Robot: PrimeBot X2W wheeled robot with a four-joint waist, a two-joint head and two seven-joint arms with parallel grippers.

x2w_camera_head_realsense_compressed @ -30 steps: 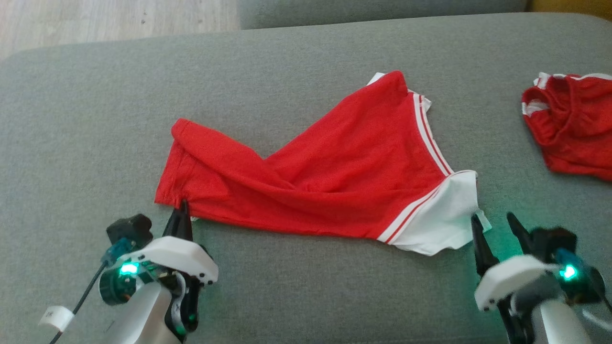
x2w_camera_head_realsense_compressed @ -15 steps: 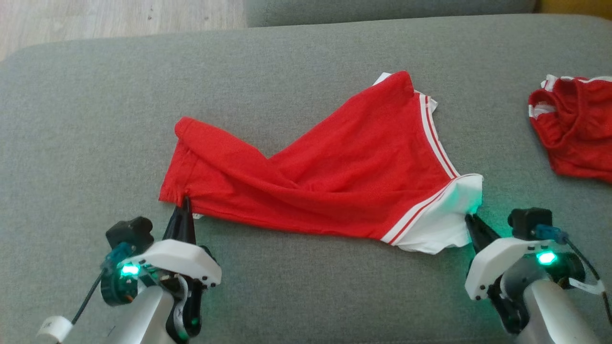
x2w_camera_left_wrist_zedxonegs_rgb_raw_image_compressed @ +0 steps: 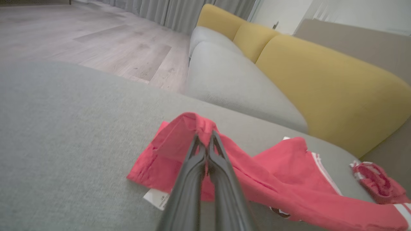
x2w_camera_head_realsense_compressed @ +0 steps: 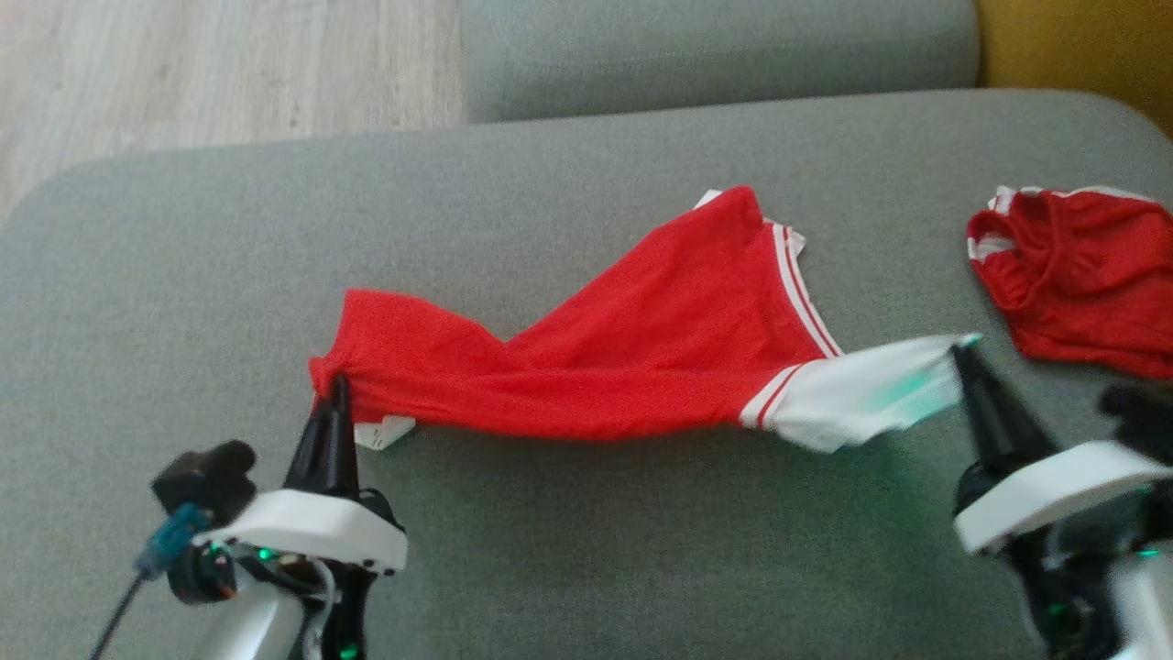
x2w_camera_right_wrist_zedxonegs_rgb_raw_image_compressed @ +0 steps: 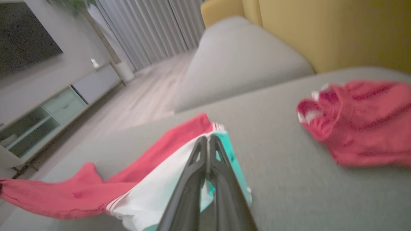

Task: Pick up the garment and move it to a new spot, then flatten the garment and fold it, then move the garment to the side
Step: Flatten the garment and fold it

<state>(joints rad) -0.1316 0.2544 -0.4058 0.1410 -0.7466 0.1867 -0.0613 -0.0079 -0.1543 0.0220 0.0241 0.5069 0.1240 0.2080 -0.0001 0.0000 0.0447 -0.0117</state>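
Two red garments on one grey sofa cushion (x2w_camera_head_realsense_compressed: 183, 275), two pairs of fingers clenched.
The left fingers (x2w_camera_head_realsense_compressed: 328, 440) pinch the spread red garment (x2w_camera_head_realsense_compressed: 632, 367) at its left hem. The right fingers (x2w_camera_head_realsense_compressed: 990, 412) pinch its white end, held just off the cushion. The second red garment (x2w_camera_head_realsense_compressed: 1081, 275) lies crumpled, apart at the right.

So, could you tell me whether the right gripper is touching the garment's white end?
Touching. In the right wrist view the right gripper has its jaws shut on the garment's white end; the head view agrees.

Right hand (x2w_camera_head_realsense_compressed: 959, 354) closed on garment (x2w_camera_head_realsense_compressed: 623, 357) white end, lifted it.
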